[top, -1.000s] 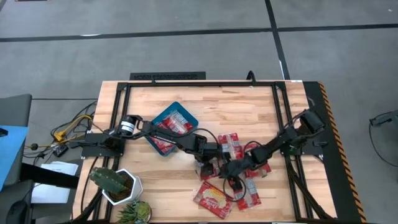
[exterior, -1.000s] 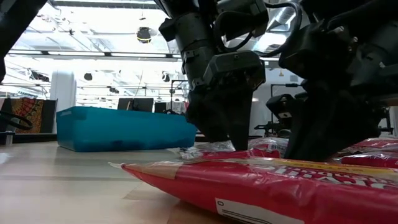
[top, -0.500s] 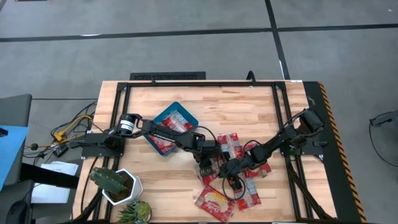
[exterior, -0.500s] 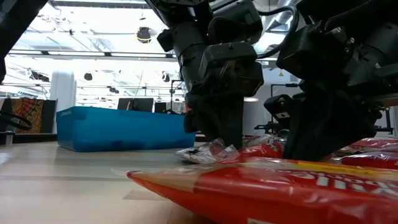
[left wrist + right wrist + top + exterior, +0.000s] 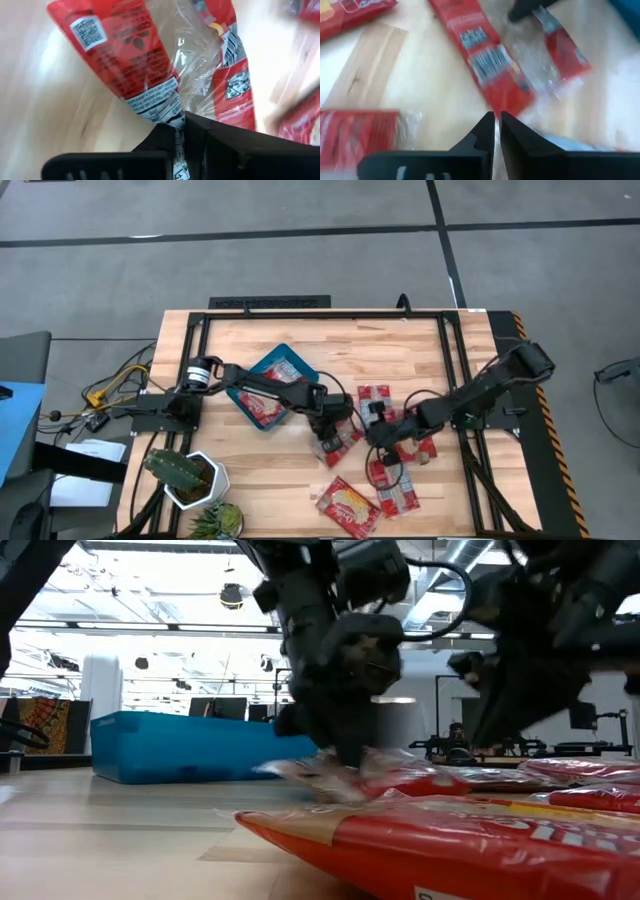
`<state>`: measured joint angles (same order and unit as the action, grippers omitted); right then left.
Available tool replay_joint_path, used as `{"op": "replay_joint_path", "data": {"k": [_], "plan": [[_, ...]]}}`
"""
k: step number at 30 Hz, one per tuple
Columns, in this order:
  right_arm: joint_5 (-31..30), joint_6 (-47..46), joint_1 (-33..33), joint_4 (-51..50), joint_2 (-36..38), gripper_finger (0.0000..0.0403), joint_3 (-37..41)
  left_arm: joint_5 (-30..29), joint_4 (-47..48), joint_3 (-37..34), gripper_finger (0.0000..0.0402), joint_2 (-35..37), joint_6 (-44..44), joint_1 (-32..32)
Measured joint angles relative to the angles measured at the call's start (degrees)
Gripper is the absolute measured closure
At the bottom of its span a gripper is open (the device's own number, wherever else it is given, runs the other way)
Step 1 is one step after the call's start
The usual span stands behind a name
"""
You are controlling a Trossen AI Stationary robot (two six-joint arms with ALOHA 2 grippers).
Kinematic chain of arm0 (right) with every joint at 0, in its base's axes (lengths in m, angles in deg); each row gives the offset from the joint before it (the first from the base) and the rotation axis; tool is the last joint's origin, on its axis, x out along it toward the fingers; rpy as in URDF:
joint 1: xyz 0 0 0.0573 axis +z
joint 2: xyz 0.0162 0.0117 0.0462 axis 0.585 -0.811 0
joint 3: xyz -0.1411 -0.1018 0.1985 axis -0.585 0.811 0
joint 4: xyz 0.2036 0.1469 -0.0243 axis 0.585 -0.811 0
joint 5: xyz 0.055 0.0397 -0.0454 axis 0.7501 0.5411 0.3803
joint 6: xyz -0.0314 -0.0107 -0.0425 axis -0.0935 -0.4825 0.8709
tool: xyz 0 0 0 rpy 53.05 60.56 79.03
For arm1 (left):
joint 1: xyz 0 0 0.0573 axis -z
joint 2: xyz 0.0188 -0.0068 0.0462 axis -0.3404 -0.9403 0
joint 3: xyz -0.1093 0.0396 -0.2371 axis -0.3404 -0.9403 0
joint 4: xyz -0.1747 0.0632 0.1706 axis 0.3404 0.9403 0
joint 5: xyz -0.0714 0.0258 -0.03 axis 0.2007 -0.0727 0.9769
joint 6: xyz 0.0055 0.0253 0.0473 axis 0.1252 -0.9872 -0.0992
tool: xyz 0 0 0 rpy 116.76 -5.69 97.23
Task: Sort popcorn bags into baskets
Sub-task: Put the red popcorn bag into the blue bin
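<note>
Wooden surface [image 5: 400,360] on a grey floor, red packets scattered across its middle and near edge.

Left gripper [image 5: 330,442] reached from the left side to the centre, its jaws clamped on one end of a popcorn bag [image 5: 145,65]; in the high view that bag's long axis ran diagonally, trailing toward the near edge. Right gripper [image 5: 378,438] reached in from the right, just beside the left one, jaws drawn nearly together with only a thin slit between them; whether they pinched a packet could not be told. Other popcorn bags [image 5: 395,480] lay flat around both grippers. Teal tray [image 5: 243,405] sat tilted left of centre with packets inside. A cactus pot [image 5: 195,480] stood at the near left corner.
</note>
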<state>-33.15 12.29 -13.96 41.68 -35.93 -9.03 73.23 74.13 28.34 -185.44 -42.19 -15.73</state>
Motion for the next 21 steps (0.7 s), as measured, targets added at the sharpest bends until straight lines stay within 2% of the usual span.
{"op": "replay_joint_path", "data": {"k": [4, 12, 15, 21], "plan": [[-0.3, 0.0, 0.1, -5.4, 7.4, 0.0358, 0.0, -1.7, 0.9, 0.0, 0.0401, 2.6, 4.1, -0.5], [-5.3, -1.1, 0.0, -11.6, 19.4, 0.0373, -0.2, -6.3, 1.3, 0.1, 0.04, 11.5, 13.3, -0.5], [-6.6, -1.1, -0.2, -12.7, 21.9, 0.0379, -0.2, -11.5, 4.0, 0.2, 0.04, 15.3, 17.5, -0.5], [-7.8, -1.1, -0.8, -14.1, 23.6, 0.0377, -0.2, -27.6, 15.5, 0.2, 0.04, 22.1, 30.1, -0.6]]}}
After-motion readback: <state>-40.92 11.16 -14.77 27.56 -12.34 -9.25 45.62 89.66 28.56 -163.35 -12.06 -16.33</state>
